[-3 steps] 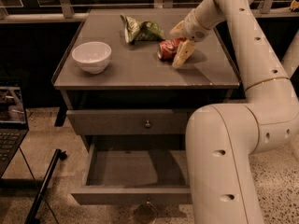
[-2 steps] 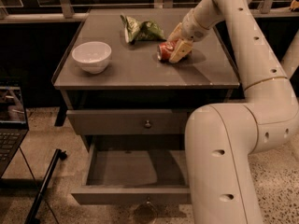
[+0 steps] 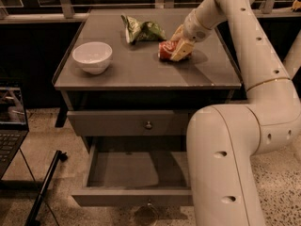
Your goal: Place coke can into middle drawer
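Low over the right rear part of the desk (image 3: 141, 74), the claw (image 3: 179, 44) sits at the right end of the coke can (image 3: 165, 50), angled down from the arm (image 3: 244, 55) that comes in from above and to the right. The claw is closing on the can; it overlaps the can's near end. The can appears to lie on its side on the desk top, just in front of the green snack bag (image 3: 142, 30) and well apart from the white bowl (image 3: 92, 56) at the left.

The slanted approach probably suits a can lying on its side, so that it can be taken across its round body, not by an end. The arm also comes in from the right, clear of the bag and the bowl.

Below, the top drawer front (image 3: 117, 123) is closed, while the middle drawer (image 3: 136, 171) stands pulled out with its grey floor bare, ready to take the can. I judge this to be the pickup step, with the lift, the carry down past the desk edge and the release all still to do. A laptop (image 3: 11, 121) shows at the left edge, away from the work.
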Available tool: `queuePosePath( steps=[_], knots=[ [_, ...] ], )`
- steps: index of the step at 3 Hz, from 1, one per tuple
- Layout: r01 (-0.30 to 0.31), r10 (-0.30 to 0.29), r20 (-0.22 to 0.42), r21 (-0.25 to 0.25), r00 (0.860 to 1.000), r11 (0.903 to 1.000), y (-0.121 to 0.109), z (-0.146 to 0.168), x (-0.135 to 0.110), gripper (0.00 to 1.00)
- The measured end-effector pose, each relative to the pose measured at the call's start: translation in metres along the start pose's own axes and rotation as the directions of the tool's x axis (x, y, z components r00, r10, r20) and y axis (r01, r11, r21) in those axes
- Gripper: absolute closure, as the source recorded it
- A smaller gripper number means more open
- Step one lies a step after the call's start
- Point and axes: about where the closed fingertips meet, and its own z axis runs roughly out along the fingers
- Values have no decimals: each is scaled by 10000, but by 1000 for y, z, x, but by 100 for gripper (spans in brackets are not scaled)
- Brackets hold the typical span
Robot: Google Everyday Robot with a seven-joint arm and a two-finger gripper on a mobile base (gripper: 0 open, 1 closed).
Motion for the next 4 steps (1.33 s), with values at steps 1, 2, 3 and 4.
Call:
queuePosePath(
  steps=[1,2,3,4],
  knots=[
    [132,-134,182,85,9997,9999,-3,3,-6,100],
    [328,-314,425,-314,9986,9990,8,-4,-25,100],
    [190,-145,582,-774,9982,9968,26,-18,-38,100],
    [-319,365,780,-601,9963,9977,40,-47,-45,100]
  ],
)
